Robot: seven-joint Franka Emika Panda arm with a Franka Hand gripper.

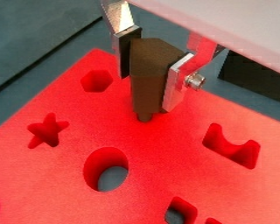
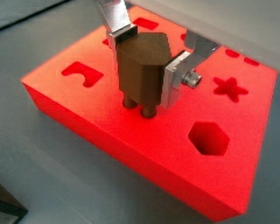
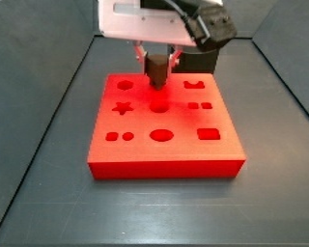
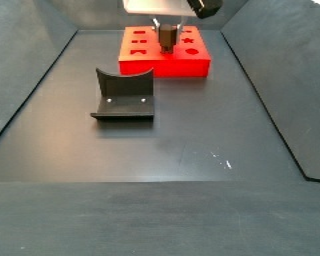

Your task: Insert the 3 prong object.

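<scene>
My gripper is shut on the 3 prong object, a slim dark brown peg held upright. Its short prongs point down and touch the top of the red block near the back middle. I cannot tell whether they sit in holes. Both wrist views show the peg between the silver fingers, and two prongs show under the peg. In a side view the peg stands over the block, far from the group of two small holes at its front left.
The block's top has cut-outs: a hexagon, a star, an oval and a U shape. The dark fixture stands on the grey floor behind the block.
</scene>
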